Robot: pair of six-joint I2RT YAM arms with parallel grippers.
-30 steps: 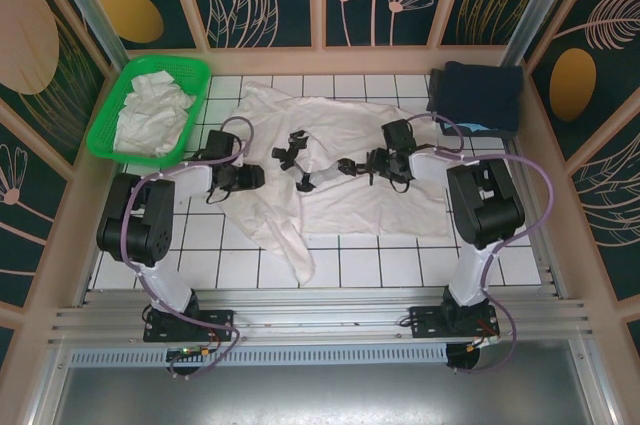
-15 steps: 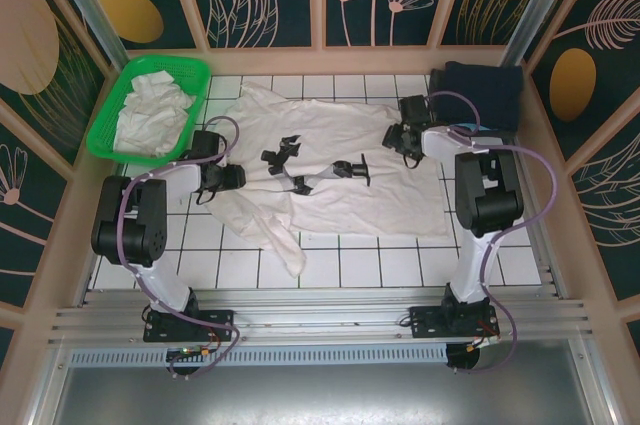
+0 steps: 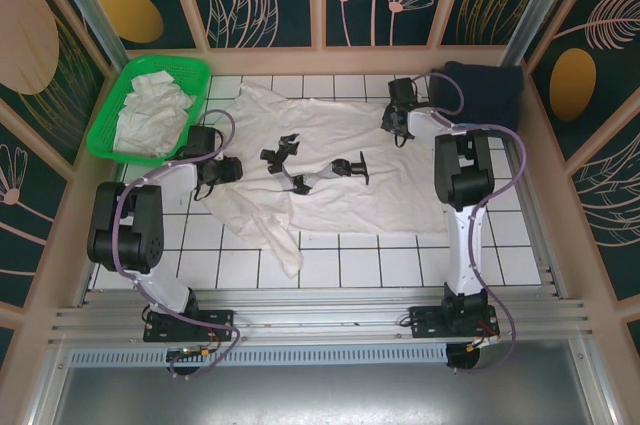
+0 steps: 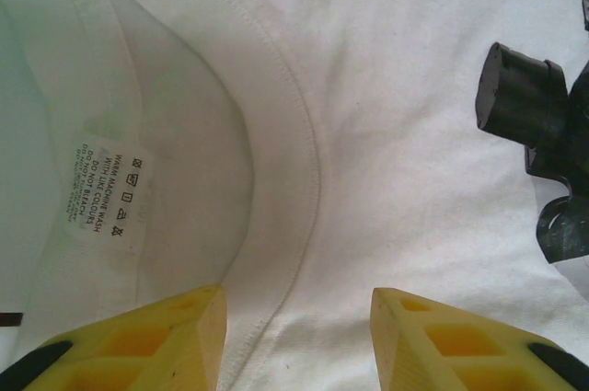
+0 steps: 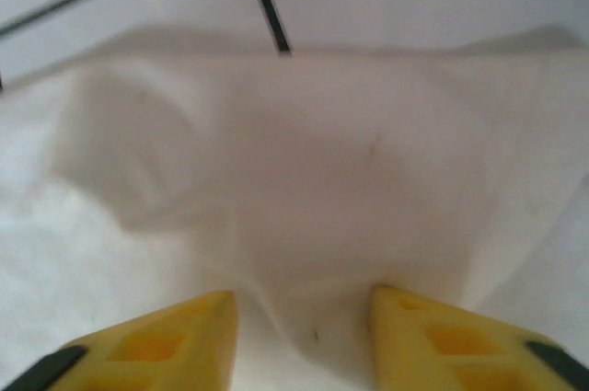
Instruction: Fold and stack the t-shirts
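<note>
One white t-shirt (image 3: 330,145) lies spread across the tiled table, its collar toward the left. My left gripper (image 3: 230,170) hovers low over the collar (image 4: 276,106) and care label (image 4: 106,190). It is open, its yellow fingers (image 4: 156,336) well apart with flat cloth between them. My right gripper (image 3: 398,125) is at the shirt's back edge, toward the right. In the right wrist view a raised fold of the cloth (image 5: 304,179) sits between the parted fingers (image 5: 442,336) of that gripper (image 5: 304,299). More white t-shirts (image 3: 150,110) lie crumpled in a basket.
A green basket (image 3: 105,140) stands at the back left. A dark blue folded cloth (image 3: 480,95) lies at the back right, close to my right arm. A black and grey robot-arm print is on the middle of the spread shirt. Wooden walls ring the table.
My right arm moved a little toward the shirt's back edge, and its fingers came closer together. The left gripper drew back leftward a little, pulling the shirt's left side with it.
</note>
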